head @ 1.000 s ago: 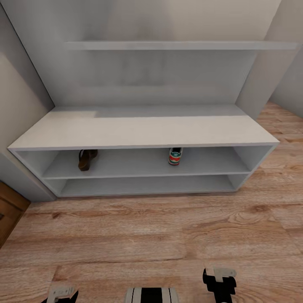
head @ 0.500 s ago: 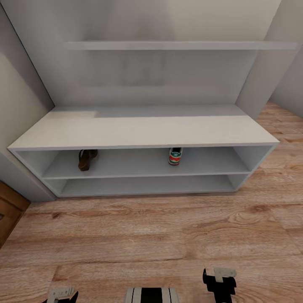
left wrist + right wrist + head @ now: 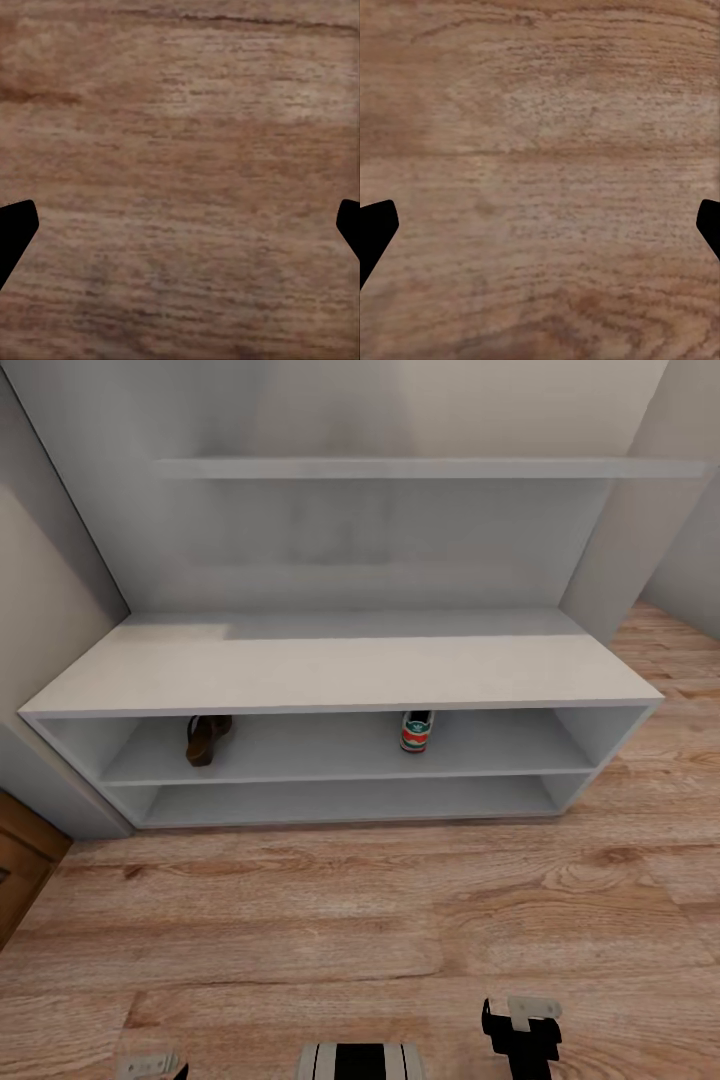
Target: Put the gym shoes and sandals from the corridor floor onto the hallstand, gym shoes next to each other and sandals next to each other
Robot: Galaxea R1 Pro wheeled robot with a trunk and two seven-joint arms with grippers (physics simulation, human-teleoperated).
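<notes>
black left claw [image 3: 180, 232] lower in head view than before, both claws wide apart, empty-handed

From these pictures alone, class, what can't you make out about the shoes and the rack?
- Sandal: the rack's top board hides its far end, head view.
- Gym shoe: same board hides its front.
- Left end effector: cut off by the head view's bottom edge.
</notes>
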